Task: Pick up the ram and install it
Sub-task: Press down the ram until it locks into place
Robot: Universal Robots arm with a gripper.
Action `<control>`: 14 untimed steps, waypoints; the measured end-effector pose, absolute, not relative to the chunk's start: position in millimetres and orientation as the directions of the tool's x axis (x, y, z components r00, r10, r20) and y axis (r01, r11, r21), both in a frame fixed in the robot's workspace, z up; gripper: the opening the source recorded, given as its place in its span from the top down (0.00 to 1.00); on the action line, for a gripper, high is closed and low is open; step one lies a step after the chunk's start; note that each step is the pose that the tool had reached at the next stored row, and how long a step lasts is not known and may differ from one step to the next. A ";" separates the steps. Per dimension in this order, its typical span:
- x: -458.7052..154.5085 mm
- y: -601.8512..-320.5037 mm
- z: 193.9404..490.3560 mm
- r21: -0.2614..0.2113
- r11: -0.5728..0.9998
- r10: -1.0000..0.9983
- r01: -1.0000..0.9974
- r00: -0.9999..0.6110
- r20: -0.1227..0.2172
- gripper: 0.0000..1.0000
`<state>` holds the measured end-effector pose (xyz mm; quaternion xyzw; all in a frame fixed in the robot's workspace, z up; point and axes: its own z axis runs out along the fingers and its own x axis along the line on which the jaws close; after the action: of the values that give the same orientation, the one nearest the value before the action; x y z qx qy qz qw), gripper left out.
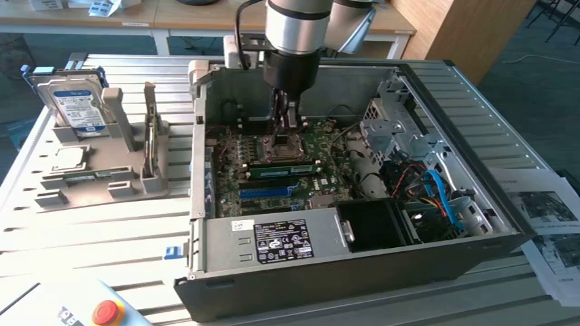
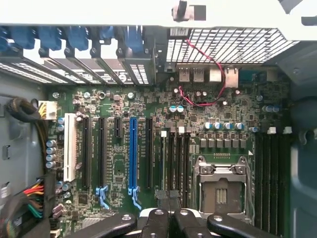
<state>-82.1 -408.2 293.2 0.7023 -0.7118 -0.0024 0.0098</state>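
The hand [image 1: 288, 129] is hanging fully closed inside the open computer case [image 1: 471, 238], holding nothing, while the ram [image 1: 282, 167] is sitting in a motherboard [image 2: 218, 111] slot just beside its fingertips.

Matt grey sheet-metal computer case [image 1: 299, 268], glossy green motherboard [image 2: 208, 114], ribbed bare-metal table [image 1: 81, 224], printed paper sheets [image 1: 544, 217].
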 end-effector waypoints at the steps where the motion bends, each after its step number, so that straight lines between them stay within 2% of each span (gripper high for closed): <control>1: -82.1 -408.2 295.2 0.017 0.014 -1.000 -1.000 -0.013 0.011 0.90; 14: -82.1 -408.1 324.9 0.017 0.014 -1.000 -1.000 -0.013 0.011 0.90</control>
<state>-82.1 -408.1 324.9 0.7023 -0.7118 -0.0024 0.0098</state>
